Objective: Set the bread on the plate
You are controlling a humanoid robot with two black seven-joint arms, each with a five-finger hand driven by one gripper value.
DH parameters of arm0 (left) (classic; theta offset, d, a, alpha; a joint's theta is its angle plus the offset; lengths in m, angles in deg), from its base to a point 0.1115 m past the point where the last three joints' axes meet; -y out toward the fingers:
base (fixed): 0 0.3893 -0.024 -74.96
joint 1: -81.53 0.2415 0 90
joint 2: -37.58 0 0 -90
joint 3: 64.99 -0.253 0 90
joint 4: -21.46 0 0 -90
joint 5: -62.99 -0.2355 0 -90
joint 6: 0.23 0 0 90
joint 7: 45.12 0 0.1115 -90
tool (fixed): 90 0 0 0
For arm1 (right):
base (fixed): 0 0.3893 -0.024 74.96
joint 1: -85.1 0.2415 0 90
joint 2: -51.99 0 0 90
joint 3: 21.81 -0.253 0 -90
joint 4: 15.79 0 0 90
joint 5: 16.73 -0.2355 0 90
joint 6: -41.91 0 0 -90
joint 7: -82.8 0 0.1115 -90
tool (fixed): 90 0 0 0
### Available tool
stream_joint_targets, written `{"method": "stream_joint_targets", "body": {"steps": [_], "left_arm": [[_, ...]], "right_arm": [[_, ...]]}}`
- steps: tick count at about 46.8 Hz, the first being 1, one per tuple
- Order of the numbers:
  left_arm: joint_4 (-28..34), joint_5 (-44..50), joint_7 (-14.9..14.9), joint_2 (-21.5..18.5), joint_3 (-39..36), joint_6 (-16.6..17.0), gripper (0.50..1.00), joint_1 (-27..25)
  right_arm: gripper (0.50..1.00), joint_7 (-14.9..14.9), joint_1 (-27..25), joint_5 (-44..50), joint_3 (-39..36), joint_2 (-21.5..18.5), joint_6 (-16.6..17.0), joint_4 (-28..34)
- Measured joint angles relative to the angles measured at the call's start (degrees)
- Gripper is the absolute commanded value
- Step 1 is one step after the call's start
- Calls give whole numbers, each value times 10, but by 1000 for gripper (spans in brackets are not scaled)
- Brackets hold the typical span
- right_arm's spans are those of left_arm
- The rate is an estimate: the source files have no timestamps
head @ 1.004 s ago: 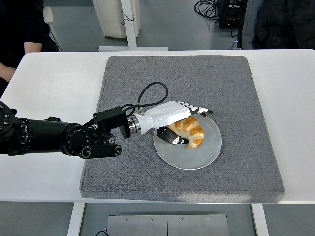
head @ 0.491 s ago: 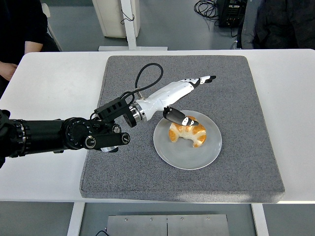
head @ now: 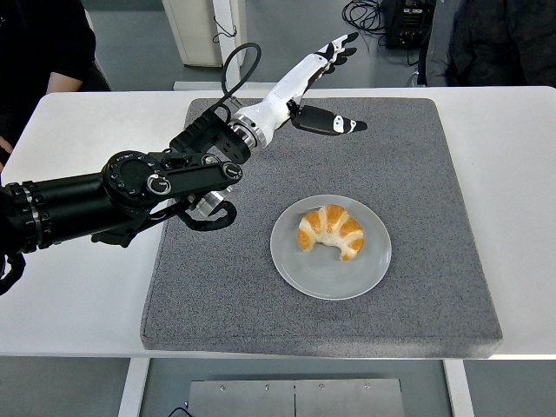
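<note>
Head view: grey mat (head: 417,174) on white table (head: 95,156).

No legible text, label, brand or number anywhere in view

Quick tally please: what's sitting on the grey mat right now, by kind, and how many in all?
Bread (croissant): 1, lying on the plate
Plate: 1, grey, on the mat
Total: 2
The left hand is open, raised over the mat's far end, holding nothing.
</note>
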Motion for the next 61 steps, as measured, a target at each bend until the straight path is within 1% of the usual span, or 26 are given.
{"method": "stream_joint_targets", "body": {"steps": [4,7,11,13,18,21,28,33,42,46,54,58,61], "left_arm": [[-19,22,-7,-3,37,-20,974,3],[-39,35,-14,-5,76,-41,975,7],[-66,41,-29,-8,145,-75,975,26],[-72,41,-35,-8,172,-85,975,37],[-75,41,-45,-9,236,-95,974,67],[-75,41,-46,-15,259,-99,975,78],[-75,47,-46,-27,324,-128,975,102],[-86,51,-51,-33,371,-146,974,117],[-113,54,-48,-35,414,-173,974,139],[-122,55,-45,-34,429,-193,974,153],[-154,56,-44,-32,464,-252,974,180],[-173,56,-44,-26,483,-267,974,187],[-181,56,-43,-25,490,-273,974,189]], "right_arm": [[1000,0,0,0,0,0,0,0],[1000,0,0,0,0,0,0,0],[1000,0,0,0,0,0,0,0],[1000,0,0,0,0,0,0,0],[1000,0,0,0,0,0,0,0],[1000,0,0,0,0,0,0,0],[1000,0,0,0,0,0,0,0],[1000,0,0,0,0,0,0,0],[1000,0,0,0,0,0,0,0],[1000,0,0,0,0,0,0,0],[1000,0,0,0,0,0,0,0],[1000,0,0,0,0,0,0,0],[1000,0,0,0,0,0,0,0]]}}
